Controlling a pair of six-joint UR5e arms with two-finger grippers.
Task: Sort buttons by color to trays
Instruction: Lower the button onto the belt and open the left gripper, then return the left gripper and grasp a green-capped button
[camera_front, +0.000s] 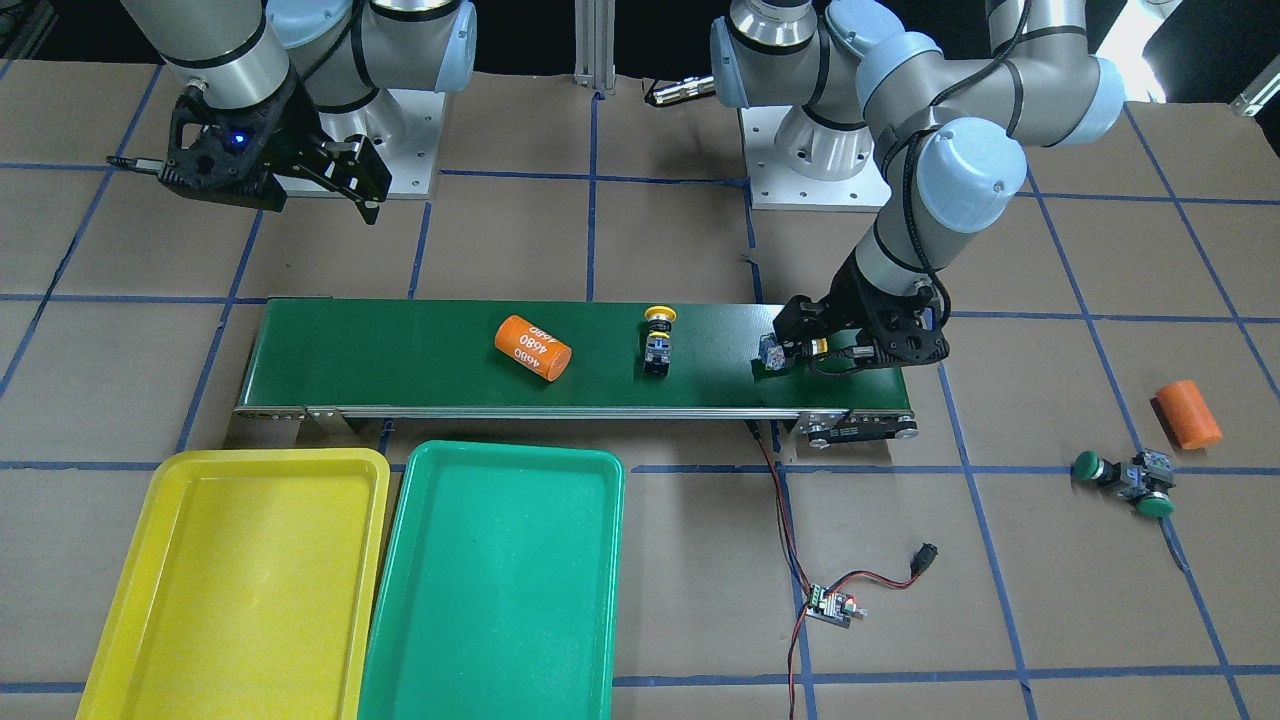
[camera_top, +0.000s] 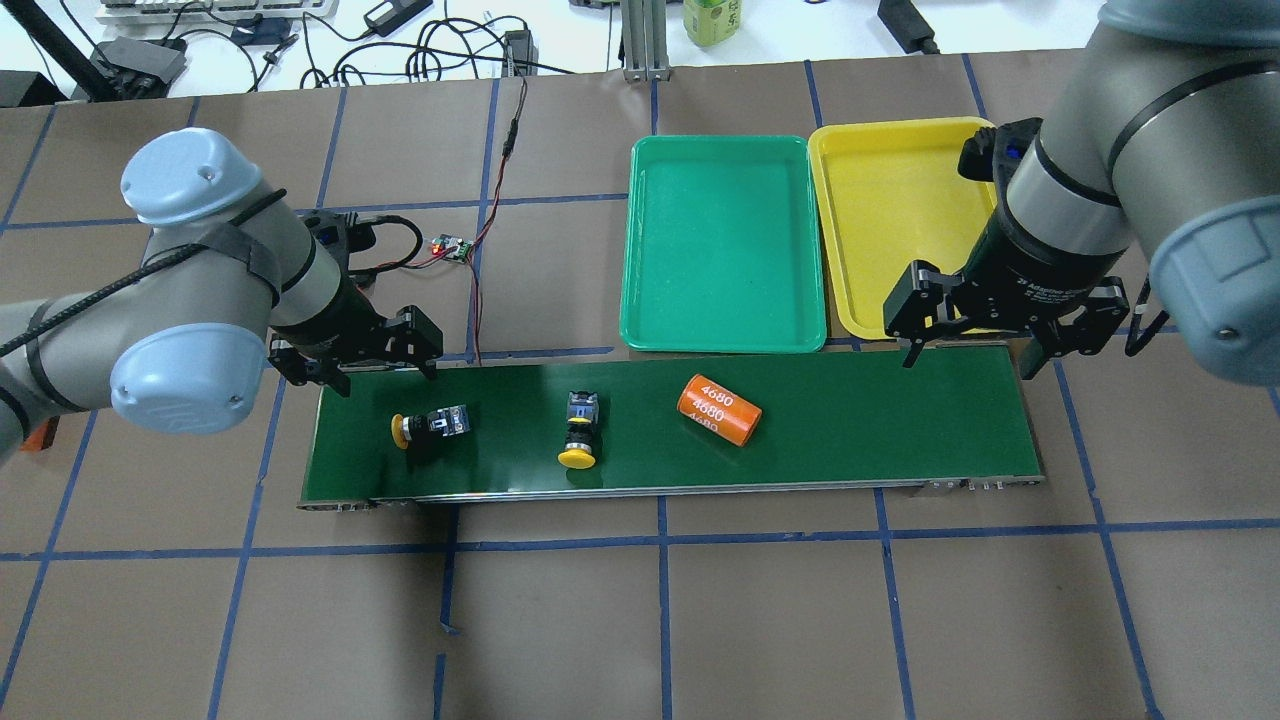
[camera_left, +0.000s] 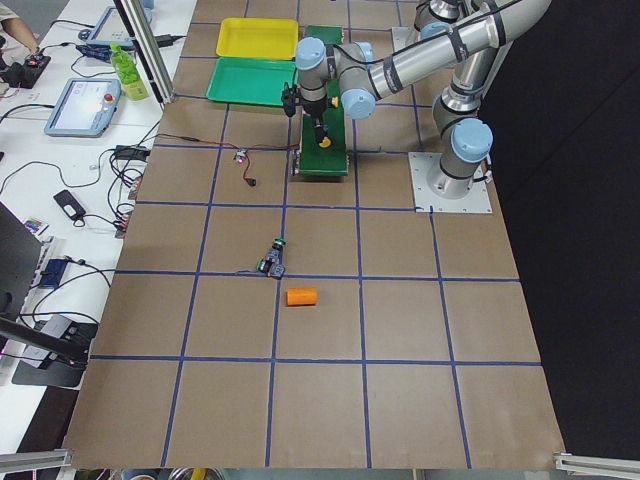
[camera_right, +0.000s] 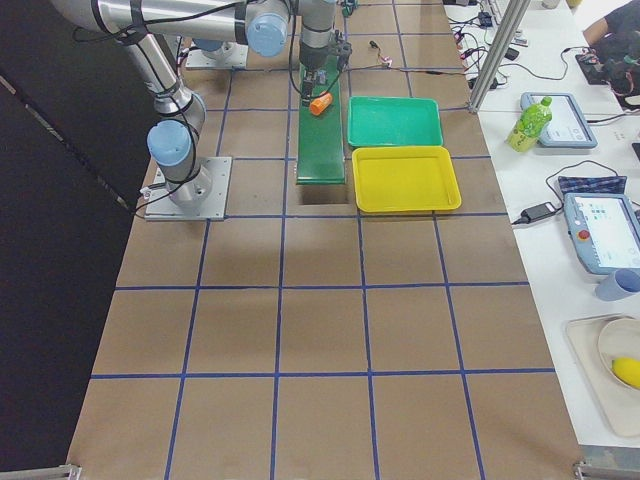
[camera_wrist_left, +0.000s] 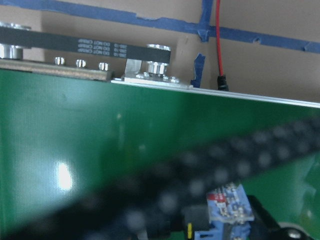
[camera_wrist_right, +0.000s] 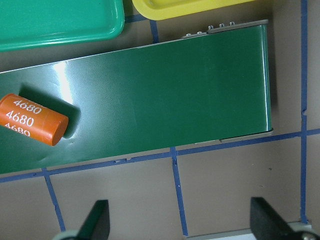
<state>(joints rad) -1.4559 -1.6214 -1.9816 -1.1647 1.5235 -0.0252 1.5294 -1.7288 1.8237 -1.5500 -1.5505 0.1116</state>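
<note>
Two yellow-capped buttons lie on the dark-green belt: one (camera_top: 430, 425) near its left end, one (camera_top: 580, 432) toward the middle. My left gripper (camera_top: 355, 360) is open and hangs just beyond the first button, apart from it; the left wrist view shows that button (camera_wrist_left: 230, 210) at its bottom edge. Two green-capped buttons (camera_front: 1125, 480) lie together on the table off the belt's end. My right gripper (camera_top: 965, 350) is open and empty above the belt's other end. The green tray (camera_top: 722, 245) and yellow tray (camera_top: 890, 220) are both empty.
An orange cylinder (camera_top: 718, 410) lies on the conveyor belt (camera_top: 880, 430) between the middle button and my right gripper. A second orange cylinder (camera_front: 1188, 413) lies on the table near the green buttons. A small circuit board (camera_front: 830, 605) with red wires lies beside the green tray.
</note>
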